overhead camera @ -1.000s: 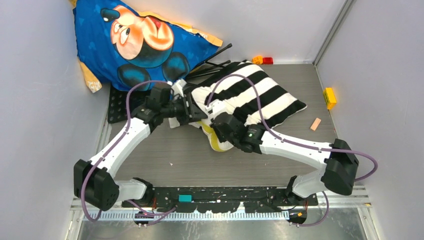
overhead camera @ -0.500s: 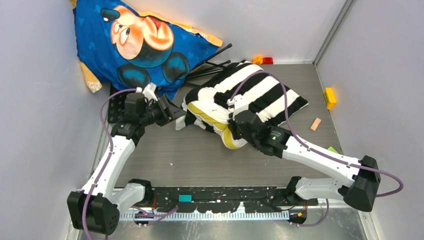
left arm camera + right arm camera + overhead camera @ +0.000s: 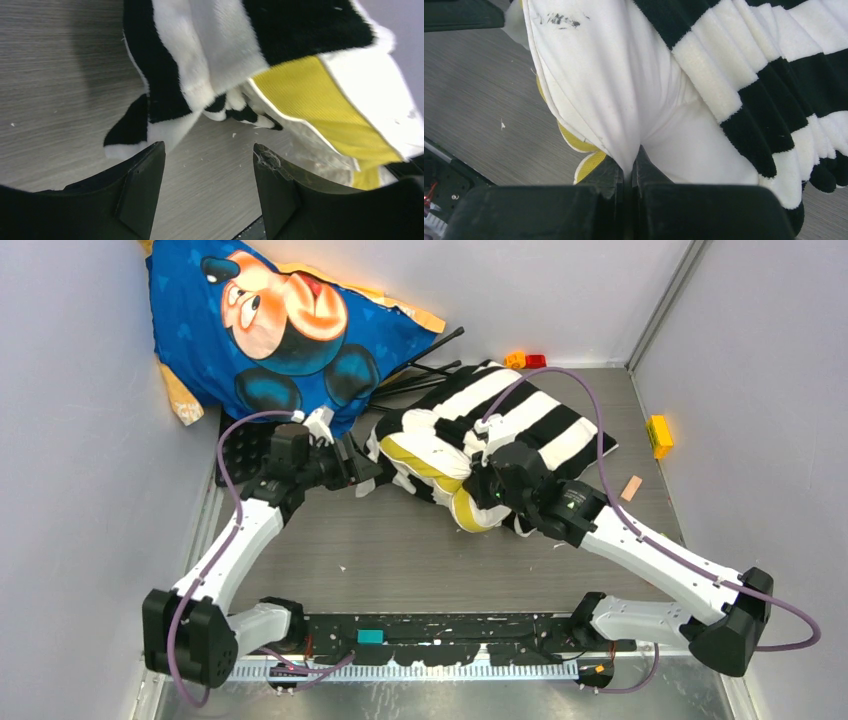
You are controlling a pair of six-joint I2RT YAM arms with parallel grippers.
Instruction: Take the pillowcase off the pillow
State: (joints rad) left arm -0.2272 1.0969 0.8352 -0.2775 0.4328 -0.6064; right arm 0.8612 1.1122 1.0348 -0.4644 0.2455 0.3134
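The black and cream striped pillowcase [image 3: 530, 425] lies at the back middle of the table, still around most of the pillow. The white pillow [image 3: 430, 458] with its yellow edge sticks out of the case's left end. My right gripper [image 3: 478, 502] is shut on a fold of the pillow's white fabric [image 3: 624, 115] at its near corner. My left gripper [image 3: 362, 472] is open and empty just left of the case's opening; in the left wrist view it [image 3: 209, 152] frames bare table below the striped hem [image 3: 150, 105] and the yellow edge [image 3: 320, 95].
A blue Mickey Mouse cushion [image 3: 280, 325] leans in the back left corner. Black rods [image 3: 425, 365] lie behind the pillowcase. Small blocks lie at the back [image 3: 525, 360], with a yellow one [image 3: 659, 433] and a pink piece [image 3: 631, 487] by the right wall.
My left gripper let go of the pillowcase and drew back left, then came a little right again. My right gripper moved right with the pillow, pulling more white and yellow out of the case.
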